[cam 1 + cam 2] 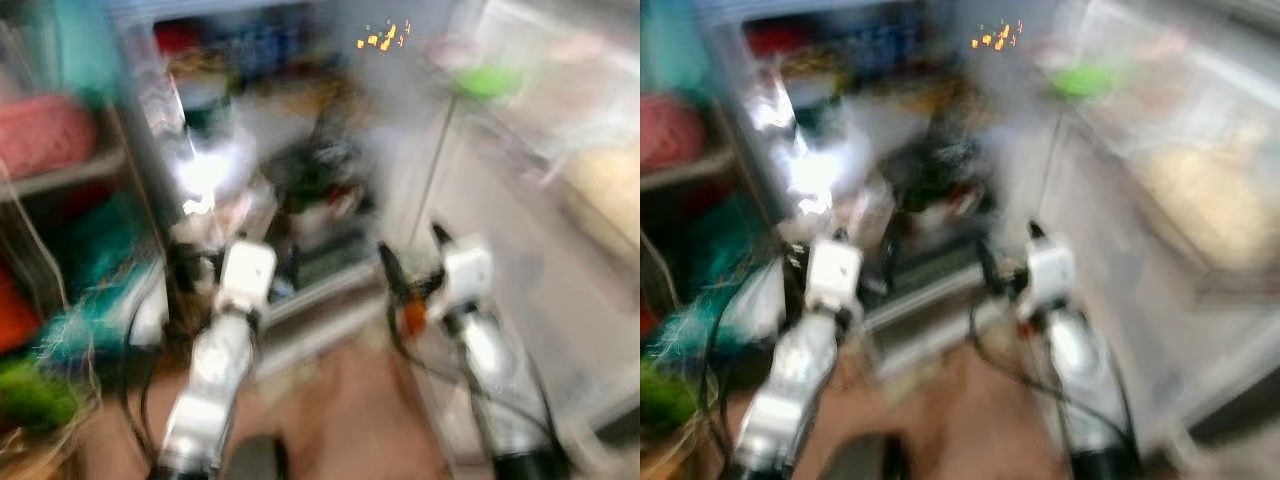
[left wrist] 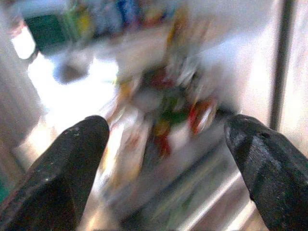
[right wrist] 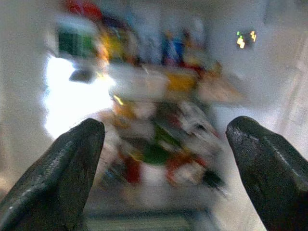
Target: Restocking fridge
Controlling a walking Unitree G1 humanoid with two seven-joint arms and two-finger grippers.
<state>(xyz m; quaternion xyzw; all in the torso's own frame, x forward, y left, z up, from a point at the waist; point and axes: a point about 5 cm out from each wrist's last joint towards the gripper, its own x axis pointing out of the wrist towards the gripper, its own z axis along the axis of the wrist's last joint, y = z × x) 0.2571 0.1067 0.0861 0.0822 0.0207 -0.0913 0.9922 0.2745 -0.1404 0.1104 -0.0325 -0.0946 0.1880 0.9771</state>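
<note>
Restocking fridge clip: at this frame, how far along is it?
Done: the fridge stands open, its blurred shelves already crowded with packaged items. In hand: nothing; the left gripper and the right gripper are both open and empty, raised toward the shelves. Left: any item to add must first be fetched. The blur hides what the packages are.

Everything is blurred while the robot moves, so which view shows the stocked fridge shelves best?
The right wrist view: the fridge shelves sit centred between the right gripper's open jaws, packed with blurry colourful items. The left wrist view shows them more smeared. Both eye views show the open fridge farther off, beyond the arms.
</note>
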